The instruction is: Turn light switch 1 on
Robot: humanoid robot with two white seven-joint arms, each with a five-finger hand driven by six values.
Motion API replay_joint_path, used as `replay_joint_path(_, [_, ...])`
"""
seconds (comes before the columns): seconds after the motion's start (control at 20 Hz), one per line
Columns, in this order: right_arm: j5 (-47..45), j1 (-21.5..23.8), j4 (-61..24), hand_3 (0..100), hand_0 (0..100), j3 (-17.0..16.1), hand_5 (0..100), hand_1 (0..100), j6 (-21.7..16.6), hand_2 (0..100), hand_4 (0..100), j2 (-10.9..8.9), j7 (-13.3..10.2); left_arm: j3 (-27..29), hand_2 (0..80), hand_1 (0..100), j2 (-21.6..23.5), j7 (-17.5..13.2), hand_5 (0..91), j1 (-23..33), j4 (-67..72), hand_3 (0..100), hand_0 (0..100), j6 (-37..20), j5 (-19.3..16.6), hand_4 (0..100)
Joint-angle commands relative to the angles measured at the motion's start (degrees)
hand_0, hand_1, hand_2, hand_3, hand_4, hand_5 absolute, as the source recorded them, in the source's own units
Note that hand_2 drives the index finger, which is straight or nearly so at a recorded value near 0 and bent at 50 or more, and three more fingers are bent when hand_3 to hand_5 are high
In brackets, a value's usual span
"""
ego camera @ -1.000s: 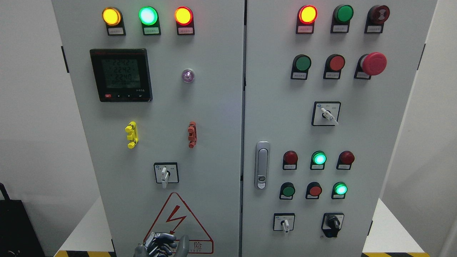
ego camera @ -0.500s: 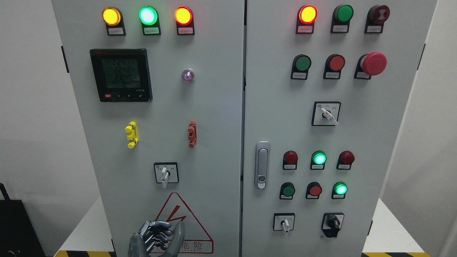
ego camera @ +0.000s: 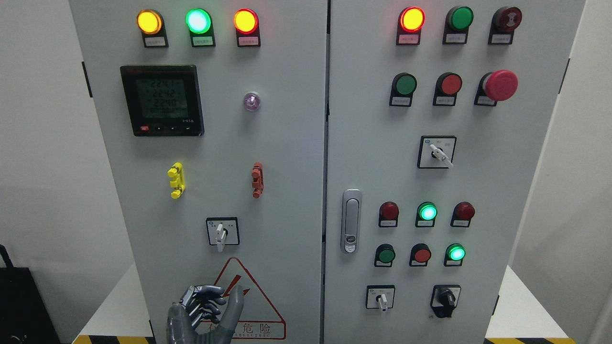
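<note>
A grey control cabinet (ego camera: 287, 143) with two doors fills the head view. On the left door, a white rotary switch (ego camera: 220, 232) sits in a black-framed square with its lever pointing down. My left hand (ego camera: 216, 300) rises from the bottom edge, below and slightly left of that switch, in front of the red warning triangle (ego camera: 246, 298). Its fingers (ego camera: 206, 297) are curled toward the palm, the thumb sticks up, and it holds nothing. It is well apart from the switch. The right hand is out of view.
The left door carries three lit lamps (ego camera: 198, 21), a meter display (ego camera: 161, 100), and yellow (ego camera: 176, 180) and red (ego camera: 257, 179) clips. The right door has a handle (ego camera: 351, 220), push buttons, a red emergency button (ego camera: 500, 85) and more rotary switches (ego camera: 436, 153), (ego camera: 381, 299), (ego camera: 445, 300).
My left hand has risen from the bottom edge and drifted slightly left, with more of the palm showing. The switch lever and lamps are unchanged.
</note>
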Motion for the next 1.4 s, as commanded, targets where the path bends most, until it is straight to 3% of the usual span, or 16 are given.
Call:
replay_joint_path(0.0, [0.0,0.0,0.0,0,5,0.0,0,0,-0.04,0,0,0.0,-0.15,0.31,55.4,60,-0.47,0.14,75.2,-2.68,-0.34,75,1,2.49,-0.07,81])
replay_joint_path(1.35, [-0.08,0.0,0.0,0,5,0.0,0,0,-0.04,0,0,0.0,-0.06,1.72,55.3,59,-1.0,1.02,74.8,-7.43,-0.25,75,0,6.28,0.02,81])
